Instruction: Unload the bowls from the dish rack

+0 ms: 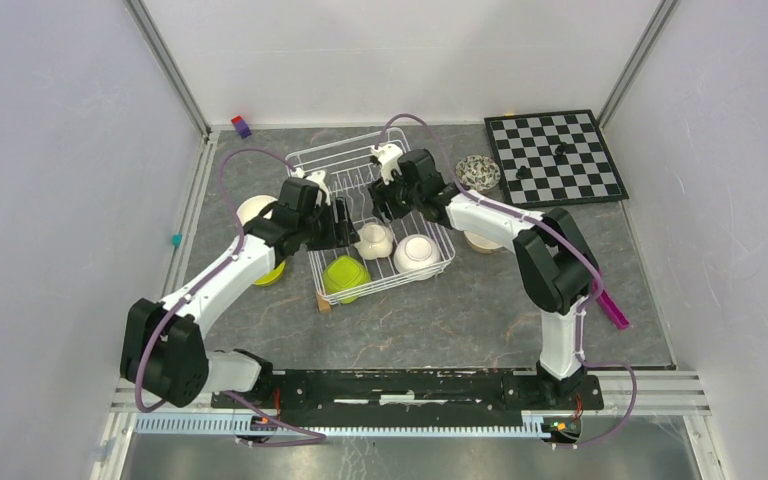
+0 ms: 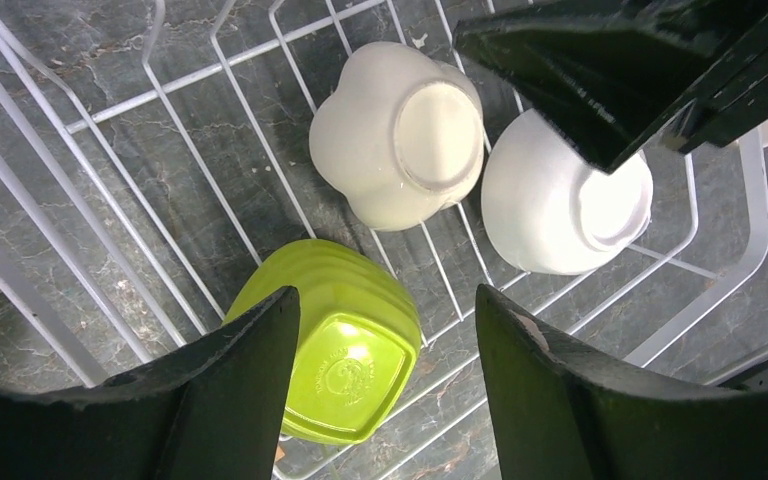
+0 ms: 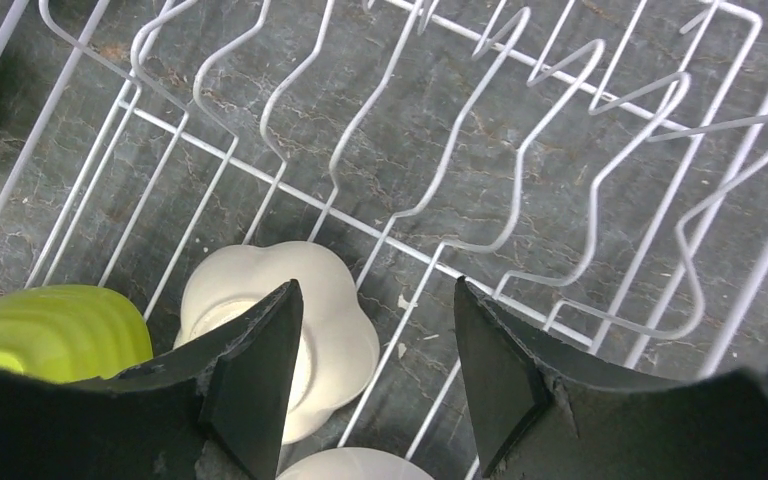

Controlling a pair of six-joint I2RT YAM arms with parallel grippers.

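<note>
The white wire dish rack (image 1: pixel 345 165) on the grey bench (image 1: pixel 460 310) holds, at its six-o'clock end, an upturned lobed cream bowl (image 2: pixel 395 135), a round white bowl (image 2: pixel 550 200) at its four o'clock and a ribbed lime-green bowl (image 2: pixel 345 365) at seven. Above, the left claw (image 2: pixel 385 300) and the right claw (image 3: pixel 375 290) hover spread, empty.

From above, the left arm (image 1: pixel 228 272) covers most of a lime green bowl (image 1: pixel 274 274), and the right arm (image 1: pixel 490 216) hides part of a tan bowl (image 1: pixel 479 245). The pieces (image 1: pixel 563 150) on the chessboard (image 1: pixel 592 182) are too small to name. The right wrist view cuts off a round white bowl (image 3: pixel 355 466) at its bottom edge.
</note>
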